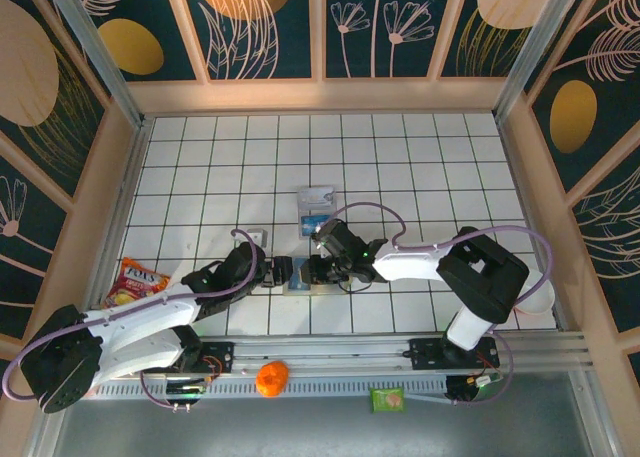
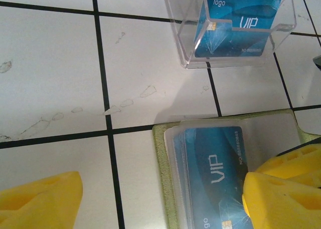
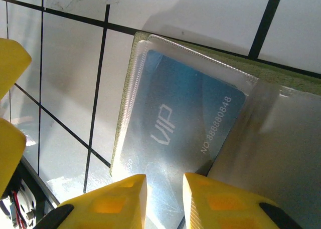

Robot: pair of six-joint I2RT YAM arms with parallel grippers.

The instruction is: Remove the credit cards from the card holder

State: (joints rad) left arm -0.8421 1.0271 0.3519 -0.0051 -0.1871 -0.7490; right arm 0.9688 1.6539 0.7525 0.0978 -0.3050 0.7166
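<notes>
- My left pincer gapes wide, the holder just beneath it.
- My right pincer is narrow, tips against the card; I cannot tell if it grips.

Bright even light, soft shadows; glare washes the card holder in wrist views.

Lab rig: walled grid tabletop

A glossy blue credit card is sheathed in clear plastic; the card holder is edged in matt cloth.
</notes>
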